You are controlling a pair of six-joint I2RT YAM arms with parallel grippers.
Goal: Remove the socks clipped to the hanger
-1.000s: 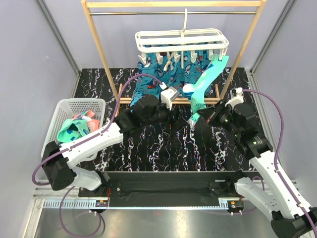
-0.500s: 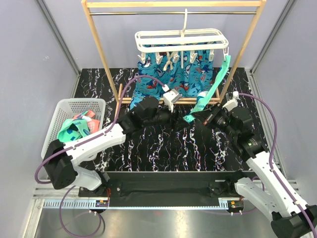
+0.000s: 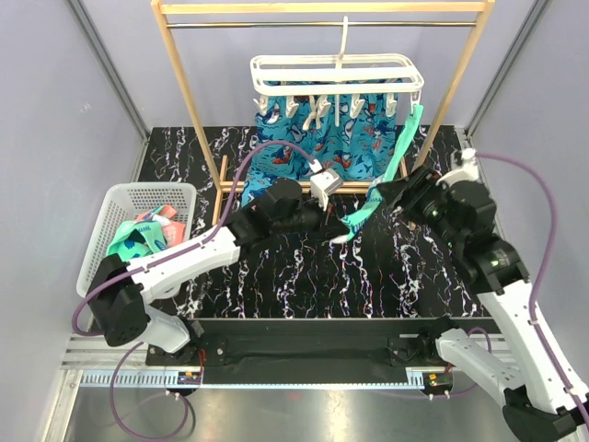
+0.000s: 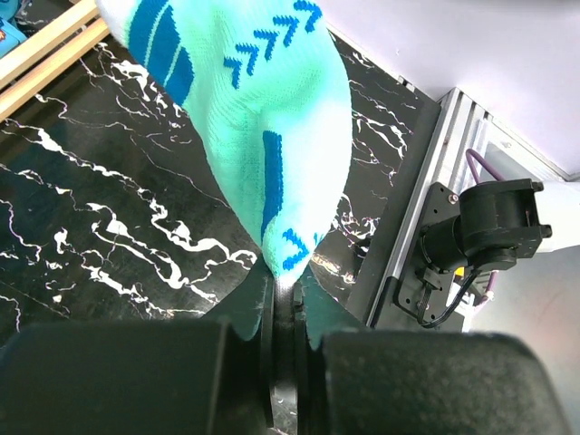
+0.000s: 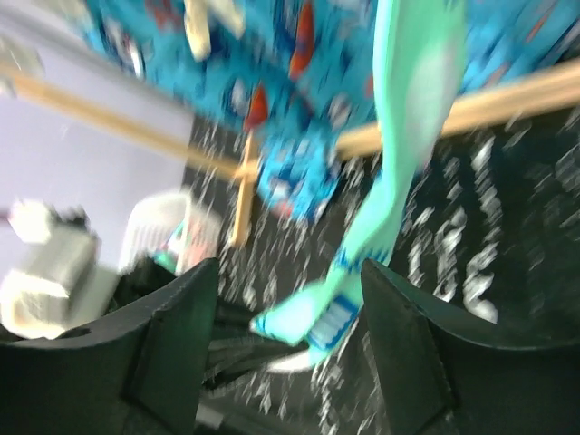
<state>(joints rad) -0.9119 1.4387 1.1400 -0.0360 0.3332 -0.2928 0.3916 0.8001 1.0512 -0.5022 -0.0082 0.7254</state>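
Item: mint-green sock (image 3: 405, 143), top end pegged at the right end of the white clip hanger (image 3: 294, 90) in the upper centre, body stretched diagonally down-left to frame centre. Toe now pinched between the closed jaws of the left gripper (image 4: 285, 304), which stood open a second ago. The right gripper (image 5: 288, 358), previously clamping this sock, has let go, its fingers spread wide and empty, and has drawn back to the right. Handover done; a pull should free the peg. Blue shark-print cloth remains clipped. White mesh basket (image 3: 124, 198) at left holds removed socks.
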